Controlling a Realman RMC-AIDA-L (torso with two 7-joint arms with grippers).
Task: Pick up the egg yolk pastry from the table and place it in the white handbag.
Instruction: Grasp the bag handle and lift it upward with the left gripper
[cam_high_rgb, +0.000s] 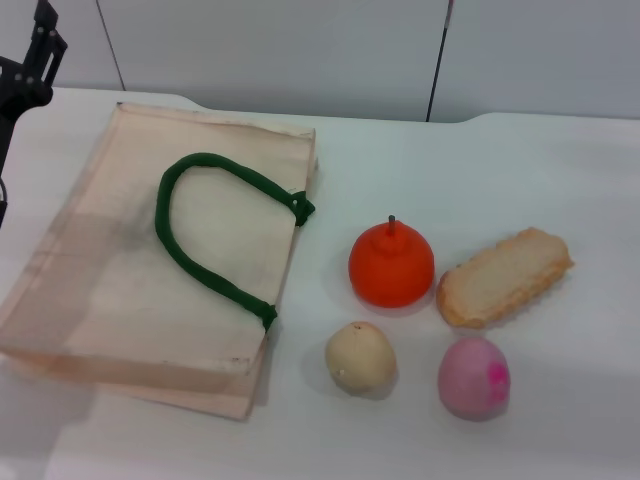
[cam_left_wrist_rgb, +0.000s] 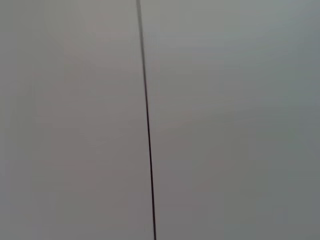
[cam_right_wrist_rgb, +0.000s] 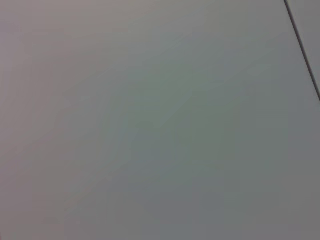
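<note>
The pastry (cam_high_rgb: 360, 357) sits on the table (cam_high_rgb: 560, 180) just right of the bag's (cam_high_rgb: 110, 280) near corner, pink ball (cam_high_rgb: 474, 377) beside it; farther back, orange (cam_high_rgb: 391, 264) and bread (cam_high_rgb: 503, 277). Left gripper (cam_high_rgb: 28, 62) at far left, grip state unclear

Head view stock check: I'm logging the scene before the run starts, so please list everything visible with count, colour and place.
white handbag: one, cream cloth, lying flat on the table's left half.
handle: one visible, dark green rope, looped on top of the bag.
egg yolk pastry: one, pale beige-yellow, near the bag's front right corner.
orange fruit: one, orange with a dark stem, behind the pastry.
bread slice: one, toasted tan, right of the fruit.
pink ball: one, pink, right of the pastry.
table: one, white, under everything.
left hand: one, black, far-left edge, raised behind the bag.
right hand: not in view.
</note>
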